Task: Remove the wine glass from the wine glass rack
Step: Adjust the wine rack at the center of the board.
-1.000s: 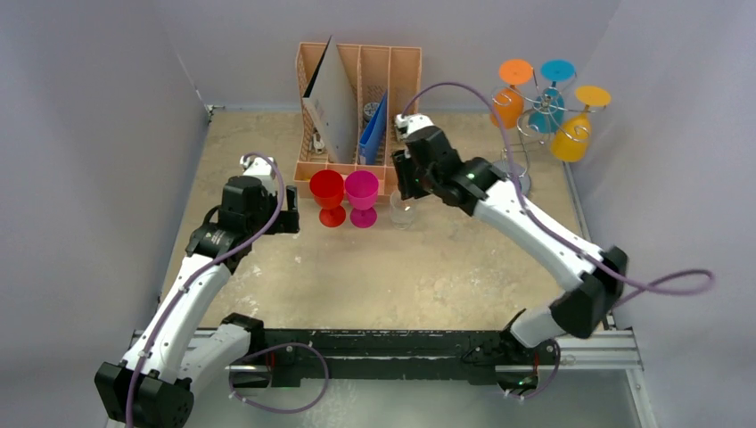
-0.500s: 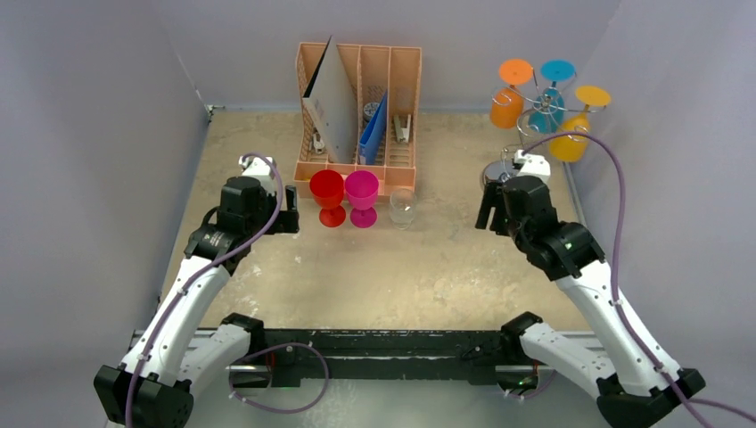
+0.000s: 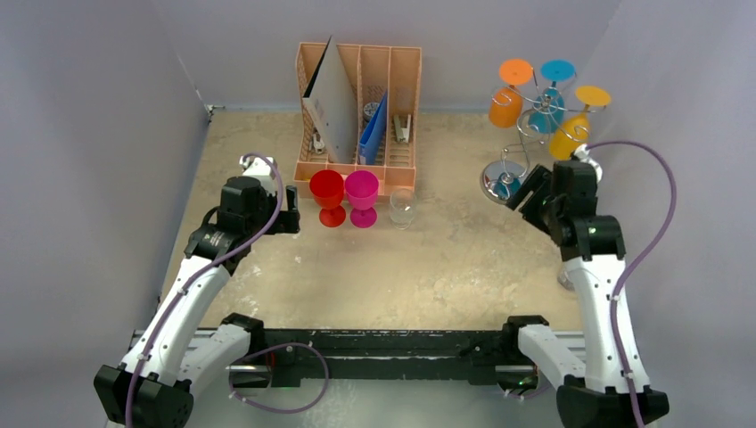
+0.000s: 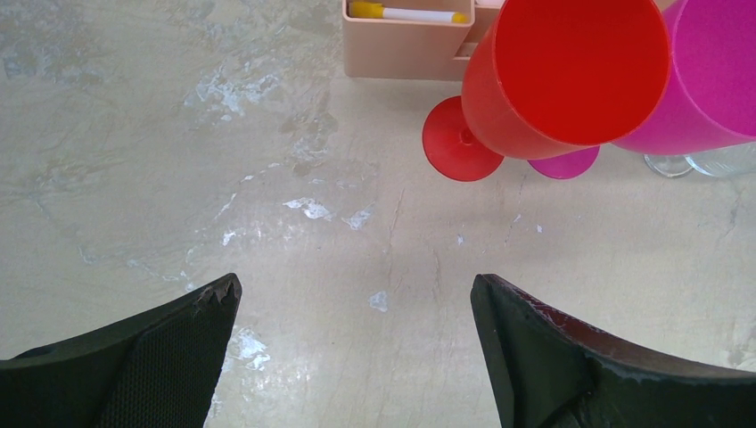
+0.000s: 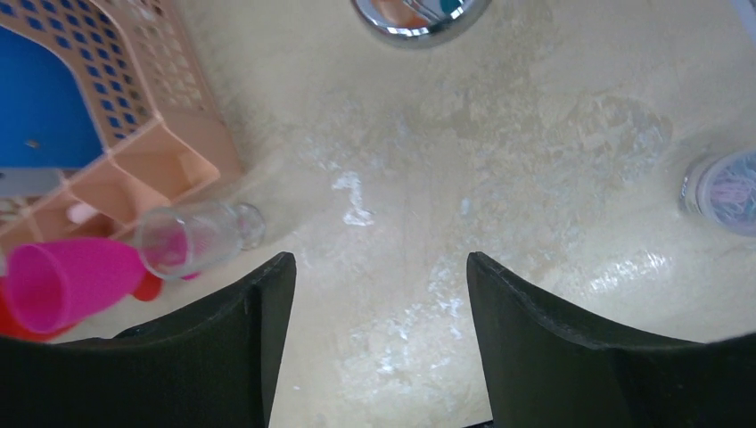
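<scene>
Top external, upper right: silver wire wine glass rack (image 3: 495,174) hangs three coloured plastic glasses (image 3: 505,109) by their feet; left fingers (image 4: 152,357) and right fingers (image 5: 571,339) stand apart, empty.

Both my arms reach out, jaws apart.
My left gripper (image 4: 357,294) gapes wide, my right gripper (image 5: 379,267) stands parted, both wrists tipped downward.

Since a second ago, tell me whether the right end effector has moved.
Yes. The right end effector swung rightward across the table, away from the organiser, and is now beside the rack at its disc base.
</scene>
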Tool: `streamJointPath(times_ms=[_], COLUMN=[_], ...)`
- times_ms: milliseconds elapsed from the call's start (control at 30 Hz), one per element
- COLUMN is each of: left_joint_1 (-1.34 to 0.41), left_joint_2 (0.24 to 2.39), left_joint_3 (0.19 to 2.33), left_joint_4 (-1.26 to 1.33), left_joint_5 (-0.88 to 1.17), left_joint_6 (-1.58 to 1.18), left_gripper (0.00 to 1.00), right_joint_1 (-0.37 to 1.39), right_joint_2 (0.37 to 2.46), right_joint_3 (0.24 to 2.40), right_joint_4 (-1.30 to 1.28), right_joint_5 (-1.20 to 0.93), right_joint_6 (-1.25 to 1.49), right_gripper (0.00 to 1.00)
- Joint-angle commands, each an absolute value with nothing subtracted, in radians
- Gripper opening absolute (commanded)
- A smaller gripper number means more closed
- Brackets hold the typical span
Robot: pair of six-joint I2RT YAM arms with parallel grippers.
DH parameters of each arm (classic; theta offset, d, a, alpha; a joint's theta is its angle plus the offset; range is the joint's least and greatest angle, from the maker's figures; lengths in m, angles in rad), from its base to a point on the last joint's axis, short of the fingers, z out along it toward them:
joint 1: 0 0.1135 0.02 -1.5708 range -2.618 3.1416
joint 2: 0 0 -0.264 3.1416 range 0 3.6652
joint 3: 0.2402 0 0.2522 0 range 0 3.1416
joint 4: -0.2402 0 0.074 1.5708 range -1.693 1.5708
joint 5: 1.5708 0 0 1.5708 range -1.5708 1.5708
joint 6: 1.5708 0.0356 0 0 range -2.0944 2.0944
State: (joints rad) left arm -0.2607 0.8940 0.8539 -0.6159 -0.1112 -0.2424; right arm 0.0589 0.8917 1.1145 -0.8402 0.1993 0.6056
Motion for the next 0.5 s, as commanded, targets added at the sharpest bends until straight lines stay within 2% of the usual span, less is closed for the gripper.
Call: streamJointPath(times_ms=[0,200,467], left_joint_1=[-0.255,-0.255,-0.255], left_joint_2=[0.888,0.882,0.884], left_joint_3=[0.873,0.874,0.875], left_joint_4=[-0.587,-0.588,-0.588], left_joint_5=[-0.098,-0.104,-0.100], left_joint_6=[-0.222,-0.218,-0.215], left_gripper=[0.99,0.99,0.99], right_joint_1=[-0.036,-0.053,-0.057], right_joint_2=[0.959,1.077,1.180], right_joint_3=[1.355,1.604,1.696], right_joint_4=[-0.841,-0.904,-0.942], right_joint_5=[0.049,0.094,0.134], right_joint_6=[0.608,0.545,0.471], right_gripper=[0.72,0.70,0.77])
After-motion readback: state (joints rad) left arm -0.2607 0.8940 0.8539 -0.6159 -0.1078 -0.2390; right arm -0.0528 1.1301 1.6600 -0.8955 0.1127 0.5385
